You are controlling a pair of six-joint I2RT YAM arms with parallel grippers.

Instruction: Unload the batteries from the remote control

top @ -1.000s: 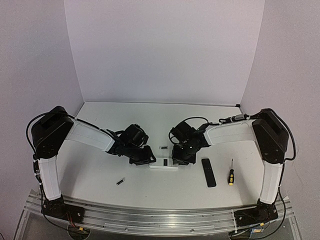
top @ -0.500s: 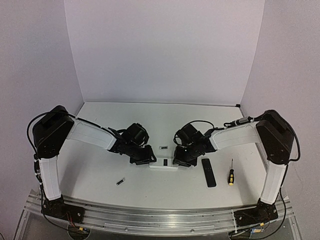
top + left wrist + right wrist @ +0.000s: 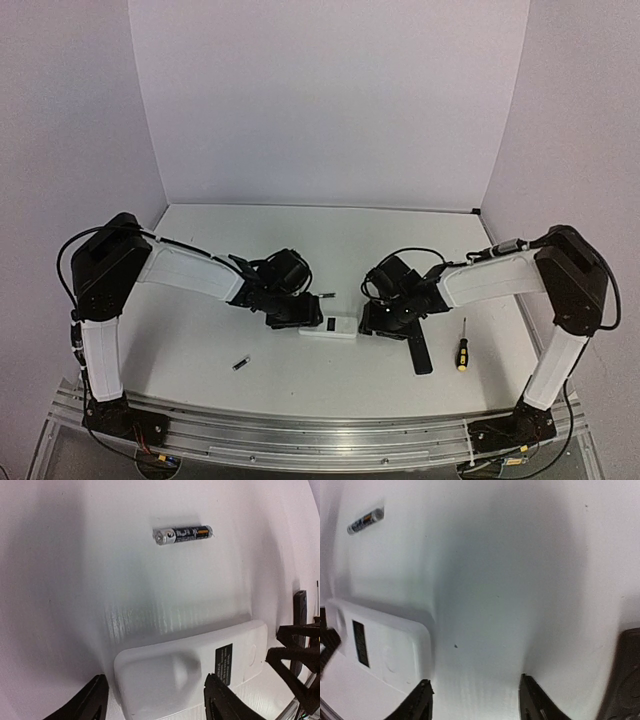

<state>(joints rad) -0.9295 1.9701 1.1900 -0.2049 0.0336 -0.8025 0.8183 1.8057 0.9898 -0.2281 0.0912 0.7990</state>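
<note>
White remote control (image 3: pixel 330 327) lies mid-table, nearer the front edge of the table (image 3: pixel 300 240), with an arm at each end. The left gripper (image 3: pixel 155 702) stands open astride the remote's end, apparently not clamping it. The right gripper (image 3: pixel 476 700) hangs open and empty just beside the other end. One battery (image 3: pixel 326 295) rests just behind the remote, and a second battery (image 3: pixel 241 363) lies toward the front-left corner. Unloading looks at least part-done. Whether cells remain inside cannot be told; the next move is for the left arm to draw back from the remote.
</note>
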